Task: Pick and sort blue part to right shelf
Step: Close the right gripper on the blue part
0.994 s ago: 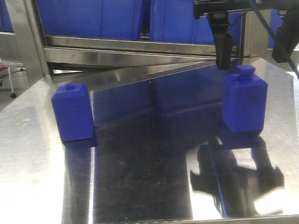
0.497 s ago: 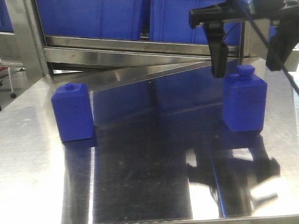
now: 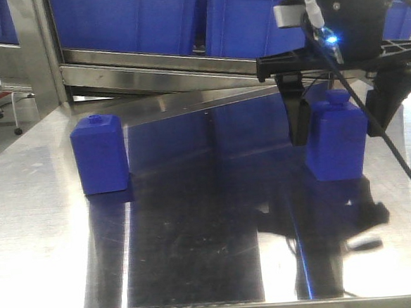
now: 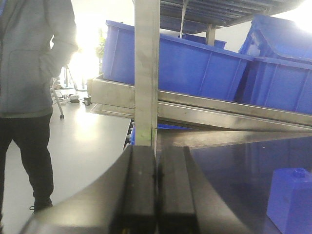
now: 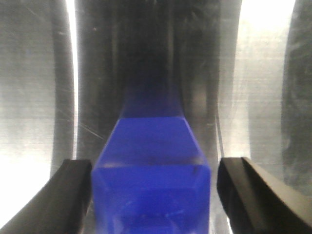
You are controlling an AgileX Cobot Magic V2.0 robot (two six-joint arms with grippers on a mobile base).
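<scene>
Front view first. Right gripper (image 3: 340, 127) hangs low over the blue part (image 3: 337, 148), pincer spread wide, fingers (image 3: 298, 123) one on each side of the body, neither touching it as far as I can see. Part stands upright on the steel table (image 3: 49, 235), right of centre, wide cap up. Straddle looks deliberate: it brackets the flat sides for a squeeze across the body. Second blue block (image 3: 100, 158), smaller cap, stands well apart at the left; not the target. Behind, the right shelf (image 3: 157, 67) shows its flat front rail, blue bins (image 3: 132, 18) sitting just above it.

Left wrist view. Left gripper (image 4: 156, 187) pressed together, nothing between the pads, parked near an upright post (image 4: 146, 73) of the rack, likely to keep clear of the working arm. Person (image 4: 29, 73) stands beyond the table edge. Corner block (image 4: 291, 201), blue, sits at lower right; which of the two, cannot tell.

Right wrist view. Part centred between the two fingers, gaps showing on both sides, sloped shoulder toward the camera. Judgement: pre-grasp, alignment good; next move calls for closing, then a lift towards the shelf.
</scene>
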